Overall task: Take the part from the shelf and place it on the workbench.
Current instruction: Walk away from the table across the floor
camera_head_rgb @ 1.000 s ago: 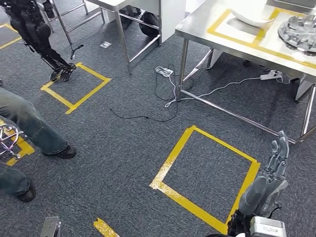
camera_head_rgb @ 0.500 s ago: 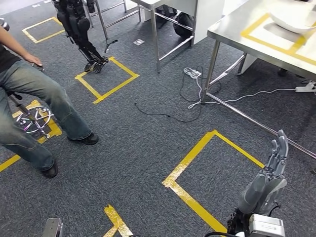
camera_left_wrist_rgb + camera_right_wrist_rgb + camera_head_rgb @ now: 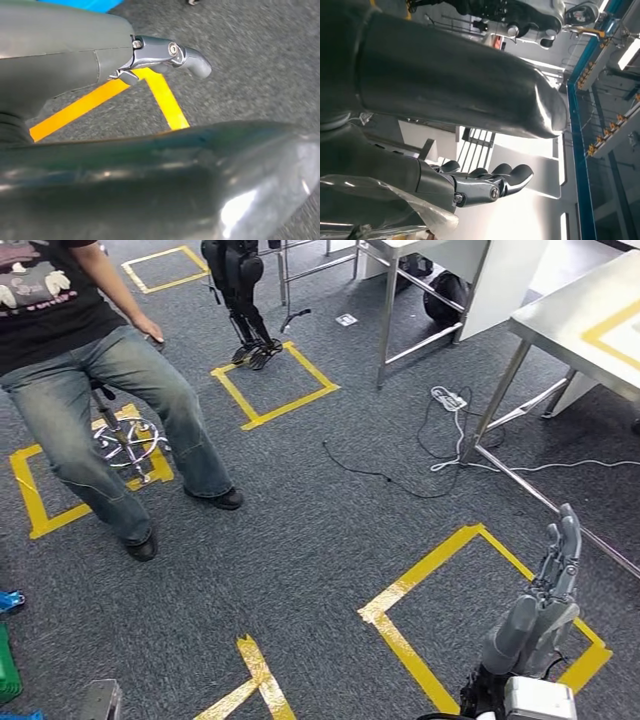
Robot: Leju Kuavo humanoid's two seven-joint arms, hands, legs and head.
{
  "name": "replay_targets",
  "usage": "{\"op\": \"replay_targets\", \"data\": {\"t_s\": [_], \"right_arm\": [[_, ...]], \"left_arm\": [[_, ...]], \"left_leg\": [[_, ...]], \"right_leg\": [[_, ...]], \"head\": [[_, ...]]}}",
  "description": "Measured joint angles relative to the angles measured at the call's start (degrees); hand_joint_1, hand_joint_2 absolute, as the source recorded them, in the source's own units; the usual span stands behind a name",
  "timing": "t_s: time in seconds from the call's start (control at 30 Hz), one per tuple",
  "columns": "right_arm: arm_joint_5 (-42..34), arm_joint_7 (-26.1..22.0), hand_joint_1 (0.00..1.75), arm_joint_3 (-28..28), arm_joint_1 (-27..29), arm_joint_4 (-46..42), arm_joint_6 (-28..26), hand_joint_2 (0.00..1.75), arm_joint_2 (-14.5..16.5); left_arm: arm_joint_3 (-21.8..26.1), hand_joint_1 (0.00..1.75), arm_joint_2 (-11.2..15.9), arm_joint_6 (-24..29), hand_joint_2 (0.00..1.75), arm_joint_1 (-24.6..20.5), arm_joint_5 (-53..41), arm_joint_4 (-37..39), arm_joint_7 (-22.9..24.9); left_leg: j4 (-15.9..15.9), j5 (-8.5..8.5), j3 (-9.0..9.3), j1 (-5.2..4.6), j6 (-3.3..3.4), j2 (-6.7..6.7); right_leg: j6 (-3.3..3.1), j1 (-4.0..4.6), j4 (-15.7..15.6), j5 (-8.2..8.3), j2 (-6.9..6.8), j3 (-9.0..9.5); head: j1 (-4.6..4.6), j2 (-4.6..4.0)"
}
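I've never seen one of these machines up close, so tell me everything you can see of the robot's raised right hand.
The right hand rises from the lower right of the head view, above a yellow tape square on the grey carpet. It looks like grey metal and plastic: a thick, rounded, lighter grey thumb below, and slimmer, darker, jointed fingers pointing upward, close together and nearly straight. A boxy silver wrist part sits beneath it. It holds nothing and touches nothing. In the right wrist view the fingers lie side by side, slightly curved, with a screw at one joint.

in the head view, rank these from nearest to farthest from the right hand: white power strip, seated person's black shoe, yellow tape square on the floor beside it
From the right hand:
1. Yellow tape square, on the floor right beside the hand.
2. White power strip, up ahead by the table leg.
3. Black shoe, far off to the left.
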Motion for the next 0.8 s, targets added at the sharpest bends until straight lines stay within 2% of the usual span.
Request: {"op": "replay_targets", "data": {"t_s": [0.03,0.1,0.13,0.17,0.2,0.23,0.27,0.3,0.33,0.37,0.4,0.43,0.47,0.5,0.53,0.6,0.63,0.67,0.7,0.73,0.77,0.8], "right_arm": [[0.0,0.0,0.0,0.0,0.0,0.01,-0.01,0.0,-0.02],[0.02,0.0,0.0,0.0,0.02,0.01,-0.05,0.0,-0.03],[0.05,-0.04,0.0,0.0,0.08,-0.04,-0.13,0.0,-0.03],[0.11,-0.09,0.0,0.0,0.17,-0.1,-0.2,0.0,-0.03],[0.2,-0.14,0.0,-0.01,0.24,-0.16,-0.29,0.0,-0.04],[0.29,-0.2,0.0,-0.01,0.3,-0.24,-0.39,0.0,-0.04],[0.37,-0.23,0.0,0.0,0.32,-0.27,-0.44,0.0,-0.05],[0.44,-0.27,0.0,0.01,0.32,-0.32,-0.49,0.0,-0.05],[0.49,-0.31,0.0,0.02,0.35,-0.36,-0.52,0.0,-0.05],[0.51,-0.33,0.0,0.02,0.41,-0.38,-0.55,0.0,-0.05],[0.52,-0.34,0.0,0.01,0.51,-0.39,-0.56,0.0,-0.05],[0.52,-0.35,0.0,0.01,0.59,-0.39,-0.58,0.0,-0.05],[0.51,-0.34,0.0,0.0,0.68,-0.39,-0.6,0.0,-0.05],[0.51,-0.34,0.0,0.0,0.75,-0.39,-0.62,0.0,-0.05],[0.5,-0.33,0.0,0.0,0.82,-0.39,-0.67,0.0,-0.05],[0.51,-0.36,0.0,-0.02,0.99,-0.46,-0.82,0.0,-0.05],[0.54,-0.41,0.0,-0.03,1.07,-0.56,-0.96,0.0,-0.06],[0.58,-0.46,0.0,-0.05,1.11,-0.67,-1.06,0.0,-0.06],[0.62,-0.52,0.0,-0.06,1.14,-0.78,-1.14,0.0,-0.07],[0.65,-0.56,0.0,-0.07,1.12,-0.84,-1.2,0.0,-0.07],[0.66,-0.57,0.0,-0.08,1.09,-0.86,-1.22,0.0,-0.07],[0.66,-0.59,0.0,-0.09,1.1,-0.88,-1.26,0.0,-0.08]], "left_arm": [[0.02,0.0,-0.02,0.0,0.0,0.04,0.01,0.0,0.0],[0.03,0.0,-0.15,0.0,0.0,-0.01,0.04,0.0,0.0],[0.03,0.0,-0.25,0.0,0.0,-0.08,0.05,0.0,0.0],[0.04,0.0,-0.34,-0.01,0.0,-0.11,0.06,0.0,0.0],[0.04,0.0,-0.4,-0.01,0.0,-0.08,0.05,0.0,0.0],[0.05,0.0,-0.39,-0.02,0.0,-0.01,0.05,0.0,0.0],[0.07,0.0,-0.43,-0.02,0.0,0.11,0.04,0.01,0.0],[0.08,0.0,-0.46,-0.02,0.0,0.18,0.04,0.01,0.0],[0.09,0.0,-0.49,-0.02,0.0,0.12,0.04,0.02,0.0],[0.1,0.0,-0.55,-0.02,0.0,0.02,0.04,0.02,0.0],[0.1,0.0,-0.55,-0.02,0.0,-0.1,0.04,0.02,0.0],[0.1,0.0,-0.56,-0.02,0.0,-0.17,0.04,0.02,0.0],[0.1,0.0,-0.57,-0.02,0.0,-0.15,0.04,0.02,0.0],[0.11,0.0,-0.58,-0.02,0.0,-0.09,0.05,0.02,0.0],[0.13,0.0,-0.58,-0.02,0.0,-0.06,0.05,0.02,0.0],[0.14,0.0,-0.64,-0.02,0.0,-0.18,0.04,0.02,0.0],[0.14,0.0,-0.71,-0.01,0.0,-0.33,0.04,0.02,0.0],[0.14,0.0,-0.77,-0.01,0.0,-0.43,0.03,0.02,0.0],[0.15,0.0,-0.81,0.0,0.0,-0.46,0.02,0.02,0.01],[0.15,0.0,-0.8,0.01,0.0,-0.39,0.01,0.02,0.01],[0.16,0.0,-0.77,0.02,0.0,-0.27,-0.01,0.02,0.02],[0.16,0.0,-0.76,0.03,0.0,-0.2,-0.02,0.01,0.03]], "left_leg": [[0.04,0.05,0.03,-0.11,0.03,-0.81],[0.27,0.12,-0.06,-0.27,-0.03,-2.34],[0.43,0.21,-0.29,-0.23,-0.19,-3.08],[0.53,0.35,-0.61,-0.12,-0.45,-3.71],[0.57,0.57,-0.95,0.02,-0.82,-4.39],[0.52,0.8,-1.18,0.17,-1.18,-5.05],[0.64,0.78,-1.36,0.17,-1.47,-4.85],[1.4,0.22,-1.73,0.12,-1.78,-3.81],[3.25,-1.02,-2.54,0.11,-2.11,-2.27],[6.29,-2.8,-3.92,0.27,-2.48,-0.5],[10.13,-4.74,-5.69,0.56,-2.95,0.65],[13.69,-6.19,-7.33,0.95,-3.38,1.11],[15.88,-6.71,-8.29,1.36,-3.78,1.31],[15.91,-6.12,-8.17,1.77,-4.16,1.48],[13.63,-4.55,-6.85,2.15,-4.52,1.82],[5.81,-1.15,-2.54,2.38,-5.07,3.83],[2.78,-0.32,-0.93,2.26,-4.87,4.81],[1.1,-0.17,-0.07,2.06,-4.47,5.48],[0.64,-0.51,0.07,1.75,-3.94,5.53],[0.62,-0.52,0.0,1.69,-3.29,4.98],[0.5,-0.49,0.02,1.64,-2.82,4.49],[0.35,-0.4,0.05,1.6,-2.41,3.97]], "right_leg": [[-0.41,0.2,-2.86,2.06,0.39,1.27],[-1.39,0.46,-10.71,5.87,2.78,4.84],[-1.64,0.51,-13.72,6.79,4.04,6.36],[-1.77,0.54,-15.32,6.98,4.89,7.14],[-1.79,0.56,-15.88,6.85,5.03,7.46],[-1.77,0.54,-16.28,6.99,4.43,7.72],[-1.89,0.46,-16.66,7.25,3.71,7.88],[-2.03,0.32,-17.1,7.51,2.9,8.16],[-2.14,0.16,-17.5,7.69,2.0,8.45],[-2.24,0.13,-17.68,7.73,1.07,8.64],[-2.31,0.11,-17.75,7.68,0.13,8.72],[-2.32,0.07,-17.74,7.6,-0.79,8.72],[-2.24,0.01,-17.72,7.51,-1.64,8.74],[-2.09,-0.08,-17.7,7.39,-2.43,8.79],[-1.86,-0.2,-17.65,7.25,-3.15,8.91],[-1.1,-0.31,-17.45,6.77,-4.51,9.11],[-0.62,-0.25,-17.36,6.48,-5.08,9.11],[-0.16,-0.17,-17.32,6.25,-5.59,9.12],[0.26,-0.1,-17.35,6.07,-6.07,9.29],[0.62,-0.18,-17.48,5.99,-6.54,9.69],[0.98,-0.36,-17.47,5.75,-6.37,9.92],[1.21,-0.53,-16.85,5.07,-5.36,9.83]], "head": [[0.0,0.0],[-0.04,0.0],[-0.05,0.01],[-0.08,0.01],[-0.09,0.01],[-0.09,0.01],[-0.11,0.0],[-0.24,0.0],[-0.37,0.0],[-0.47,0.0],[-0.59,0.01],[-0.58,0.01],[-0.6,0.01],[-0.6,0.01],[-0.6,0.0],[-0.67,0.0],[-0.67,0.0],[-0.67,0.0],[-0.66,0.0],[-0.61,0.01],[-0.58,0.01],[-0.55,0.01]]}}
